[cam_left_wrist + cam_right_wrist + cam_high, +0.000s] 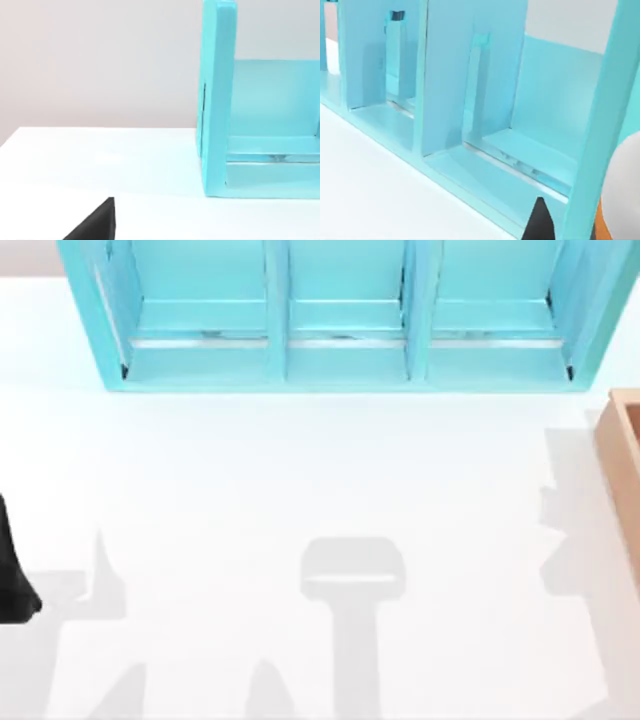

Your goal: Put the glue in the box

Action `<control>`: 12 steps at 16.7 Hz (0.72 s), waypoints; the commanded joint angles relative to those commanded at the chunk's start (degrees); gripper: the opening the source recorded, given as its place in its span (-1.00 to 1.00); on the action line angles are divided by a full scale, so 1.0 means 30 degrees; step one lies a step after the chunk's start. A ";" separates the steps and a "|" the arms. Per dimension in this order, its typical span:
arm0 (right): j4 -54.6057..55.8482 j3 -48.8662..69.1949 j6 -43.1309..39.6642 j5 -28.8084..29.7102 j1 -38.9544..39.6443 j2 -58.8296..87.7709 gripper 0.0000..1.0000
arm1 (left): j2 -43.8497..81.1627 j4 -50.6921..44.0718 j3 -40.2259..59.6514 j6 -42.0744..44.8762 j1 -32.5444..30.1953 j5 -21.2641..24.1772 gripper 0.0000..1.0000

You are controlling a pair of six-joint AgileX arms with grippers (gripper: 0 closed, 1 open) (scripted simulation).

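white table (300, 490), turquoise shelf (340, 320) behind, box (622, 455) cut off at right edge

A rendered, simulated test bench rather than any lived-in room is showing here: a plain white desk (300, 490) is lying under flat, even light, carrying a smooth turquoise three-compartment shelf unit (345, 315) along its far edge and the corner of a wood-coloured box (622, 445) at its right edge. A bare pale wall (100, 60) is standing behind the desk, and every surface is looking textureless and computer-drawn, with soft grey shadows falling across the desk.
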 joint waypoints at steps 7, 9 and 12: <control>0.0390 -0.1994 0.0277 -0.9022 -0.8628 -0.0199 -1.00 | 0.0000 0.0000 0.0000 0.0000 0.0000 0.0000 1.00; 0.0299 -0.2232 0.0275 -1.0072 -0.9696 -0.0182 -1.00 | 0.0000 0.0000 0.0000 0.0000 0.0000 0.0000 1.00; 0.0266 -0.2290 0.0273 -1.0329 -0.9957 -0.0176 -1.00 | 0.0000 0.0000 0.0000 0.0000 0.0000 0.0000 1.00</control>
